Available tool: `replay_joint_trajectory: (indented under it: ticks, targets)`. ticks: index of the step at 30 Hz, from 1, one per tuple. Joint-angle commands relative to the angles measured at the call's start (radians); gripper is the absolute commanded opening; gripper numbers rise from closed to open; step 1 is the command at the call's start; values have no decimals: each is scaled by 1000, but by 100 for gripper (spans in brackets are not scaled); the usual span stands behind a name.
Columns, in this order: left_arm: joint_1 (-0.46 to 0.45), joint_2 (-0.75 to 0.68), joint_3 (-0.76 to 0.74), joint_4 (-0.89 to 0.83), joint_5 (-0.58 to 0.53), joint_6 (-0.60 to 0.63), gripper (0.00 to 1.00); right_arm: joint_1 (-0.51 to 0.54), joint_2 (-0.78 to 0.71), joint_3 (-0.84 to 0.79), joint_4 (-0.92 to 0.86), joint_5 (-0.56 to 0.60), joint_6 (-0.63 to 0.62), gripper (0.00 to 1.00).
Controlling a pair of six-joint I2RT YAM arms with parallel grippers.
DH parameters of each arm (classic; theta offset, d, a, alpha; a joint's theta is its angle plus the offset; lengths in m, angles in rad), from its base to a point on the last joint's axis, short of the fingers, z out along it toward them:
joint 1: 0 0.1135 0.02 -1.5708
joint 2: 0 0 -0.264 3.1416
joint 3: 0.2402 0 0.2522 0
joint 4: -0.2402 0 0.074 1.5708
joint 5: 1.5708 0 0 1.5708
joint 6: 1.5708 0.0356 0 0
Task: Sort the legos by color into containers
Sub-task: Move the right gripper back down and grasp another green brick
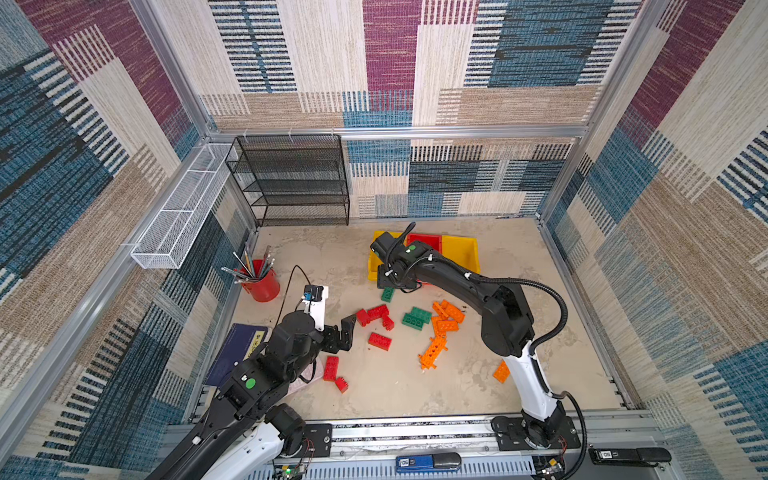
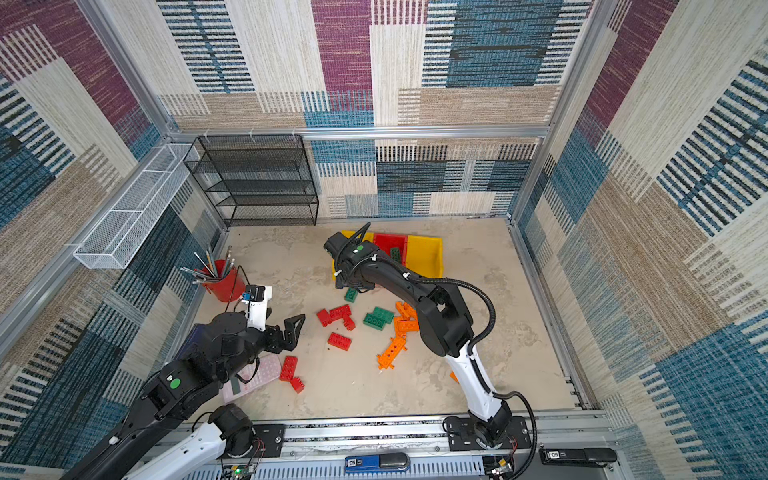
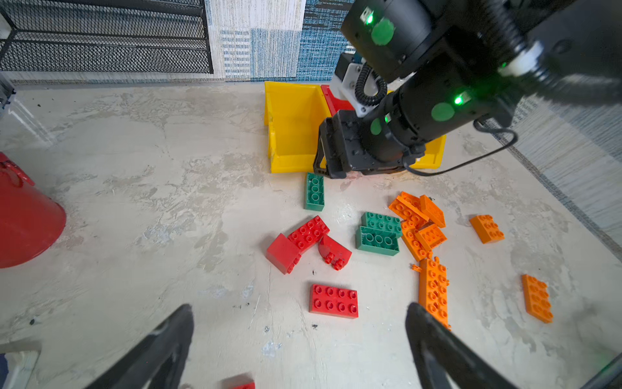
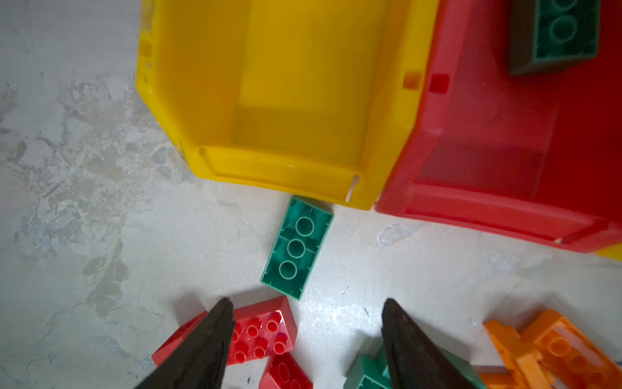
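Right wrist view: right gripper (image 4: pixel 307 304) jaws parted, holding nothing. Green brick (image 4: pixel 297 247) lies on table (image 4: pixel 84 235) (studs down), one end touching yellow bin (image 4: pixel 269 175); second green brick (image 4: pixel 558 30) sits inside red bin (image 4: pixel 471 208). Left gripper (image 3: pixel 299 309) spread wide, empty.

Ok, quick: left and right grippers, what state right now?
Left gripper: open, holding nothing.
Right gripper: open, holding nothing.

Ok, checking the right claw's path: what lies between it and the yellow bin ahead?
One green brick, hollow side up, far end at the yellow bin; the right wrist view shows it.
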State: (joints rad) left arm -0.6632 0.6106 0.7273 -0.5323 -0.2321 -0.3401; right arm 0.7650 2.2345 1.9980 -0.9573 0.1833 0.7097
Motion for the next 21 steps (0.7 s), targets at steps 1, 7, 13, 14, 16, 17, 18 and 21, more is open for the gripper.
replay_joint_trajectory:
  ticks: [1,7,13,14,16,17,18,21]
  targets:
    - [1,-10,15,-58,16,-33,98,2,13,-33,63,-7,78,72]
    - [1,-45,15,-62,43,-46,98,3,68,-17,87,-10,85,71]
    - [0,-70,14,-71,61,-59,98,5,140,106,52,-12,84,71]
    - [0,-72,14,-69,63,-59,98,5,158,127,37,-13,89,71]
    - [1,-73,14,-67,68,-55,98,7,193,166,4,-8,97,69]
    - [1,-73,14,-67,70,-53,98,10,206,182,-18,5,106,68]
    - [1,-72,15,-65,72,-53,98,14,216,192,-38,21,115,68]
    - [1,-74,14,-62,70,-50,97,20,214,176,-36,40,117,68]
